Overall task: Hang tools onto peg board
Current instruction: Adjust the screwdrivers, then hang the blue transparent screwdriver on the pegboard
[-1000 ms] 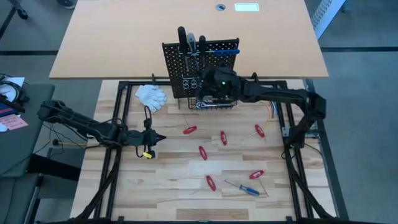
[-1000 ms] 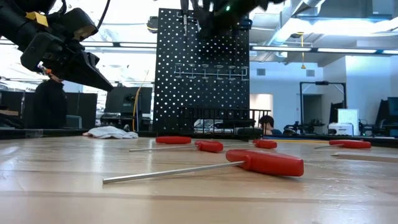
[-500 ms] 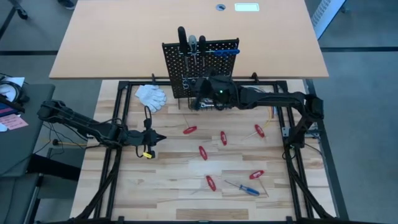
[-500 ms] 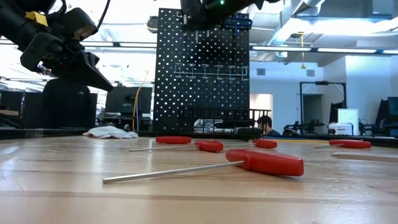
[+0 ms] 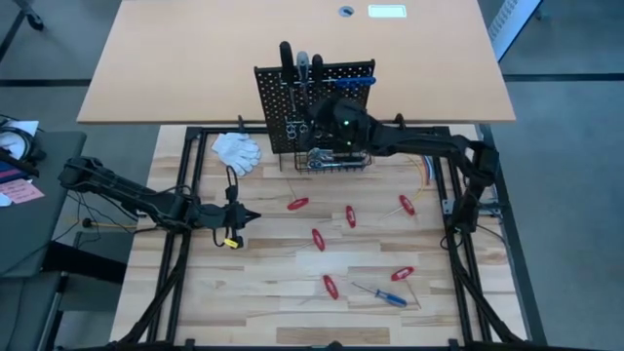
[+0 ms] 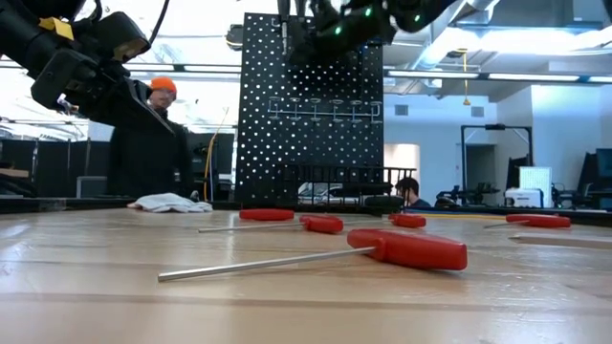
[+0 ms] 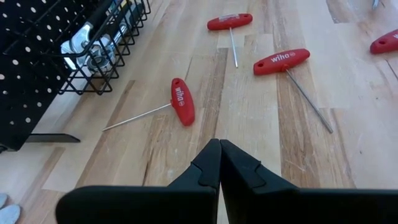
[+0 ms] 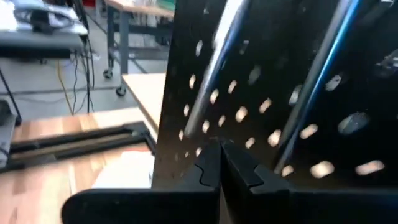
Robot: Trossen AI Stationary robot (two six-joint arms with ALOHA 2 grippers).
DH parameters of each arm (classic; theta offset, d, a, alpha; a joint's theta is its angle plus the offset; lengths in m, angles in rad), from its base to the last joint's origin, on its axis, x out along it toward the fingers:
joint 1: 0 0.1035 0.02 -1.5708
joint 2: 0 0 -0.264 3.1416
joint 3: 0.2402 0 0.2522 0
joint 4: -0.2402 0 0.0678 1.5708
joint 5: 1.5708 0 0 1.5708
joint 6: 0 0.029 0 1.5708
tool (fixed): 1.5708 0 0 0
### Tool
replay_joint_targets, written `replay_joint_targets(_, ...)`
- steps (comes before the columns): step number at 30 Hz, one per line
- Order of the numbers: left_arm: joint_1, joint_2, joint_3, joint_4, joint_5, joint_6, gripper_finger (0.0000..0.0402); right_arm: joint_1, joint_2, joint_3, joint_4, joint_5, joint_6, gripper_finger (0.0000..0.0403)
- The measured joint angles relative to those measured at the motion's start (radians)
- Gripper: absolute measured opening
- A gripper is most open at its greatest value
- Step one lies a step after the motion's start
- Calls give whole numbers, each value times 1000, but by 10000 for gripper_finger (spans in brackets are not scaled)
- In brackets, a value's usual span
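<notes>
peg board (image 5: 314,109) stands upright at 12 o'clock on the surface (image 5: 273,283), screwdrivers hung along its top, a chrome wrench (image 7: 84,42) in its wire basket (image 5: 336,162). right gripper (image 8: 219,144) is right up against the board's face, fingers pressed together, pinching nothing. left gripper (image 5: 252,217) hovers at 9 o'clock, also pressed together and empty. red-handled tools (image 5: 319,239) and a blue screwdriver (image 5: 382,294) lie scattered from centre to 5 o'clock. white gloves (image 5: 237,149) lie at 11 o'clock.
</notes>
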State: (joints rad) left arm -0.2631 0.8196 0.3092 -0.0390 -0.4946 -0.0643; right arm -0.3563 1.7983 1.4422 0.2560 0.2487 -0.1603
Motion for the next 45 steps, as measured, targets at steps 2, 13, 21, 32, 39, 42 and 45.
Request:
replay_joint_targets(2, 0, 0, 0, 0, 0, 0, 0, 7, 14, 0, 1, -1, -5, 7)
replay_joint_targets(13, 0, 0, 0, 0, 0, 0, 0, 112, -7, 0, 57, 139, -115, 7)
replay_joint_targets(21, 0, 0, 0, 0, 1, 0, 0, 84, 20, 1, 133, 208, -94, 7)
replay_joint_targets(32, 0, 0, 0, 1, 1, 6, 0, 75, 51, 0, 91, 199, -65, 7)
replay_joint_targets(39, -2, 0, 0, -5, 2, 1, 0, 225, -65, 0, -116, 256, -197, 7)
replay_joint_targets(42, -15, 0, 0, -13, 1, -2, 0, 310, -114, 0, -295, 312, -204, 7)
replay_joint_targets(45, -31, 0, 0, -12, 1, -1, 0, 393, -154, -17, -487, 340, -112, 7)
